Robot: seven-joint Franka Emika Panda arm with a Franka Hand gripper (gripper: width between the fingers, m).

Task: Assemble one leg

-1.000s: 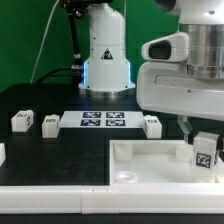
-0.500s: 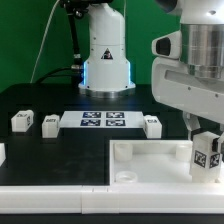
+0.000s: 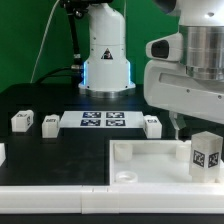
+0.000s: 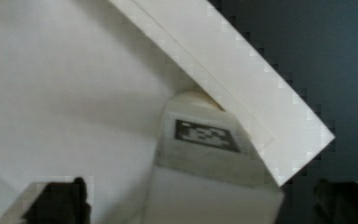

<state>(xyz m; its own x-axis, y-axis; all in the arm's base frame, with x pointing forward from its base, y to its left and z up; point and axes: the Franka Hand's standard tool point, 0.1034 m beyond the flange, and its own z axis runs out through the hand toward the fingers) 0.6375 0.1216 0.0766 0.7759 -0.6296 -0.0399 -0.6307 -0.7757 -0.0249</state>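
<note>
Small white plastic block-shaped leg (image 3: 206,154), fiducial tag facing the camera, stands upright in the corner of the large white square tray-like piece with raised rim (image 3: 150,151) at the exterior view's right. Change over the last second: the two-finger gripper (image 3: 178,125), which had its fingers down around the leg, has opened and still has its fingers on either side of it. Wrist view agrees: the dark fingertips (image 4: 55,200) stand spread wide with the tagged leg (image 4: 208,135) free between and beyond them, so the claw is released and holds nothing. Judgement: the leg appears seated, and whether fully cannot be told. Three more small white tagged blocks (image 3: 22,121) flank the marker board (image 3: 102,122) on the black table (image 3: 60,150), well apart from the tray; nothing stands in the arm's way.
</note>
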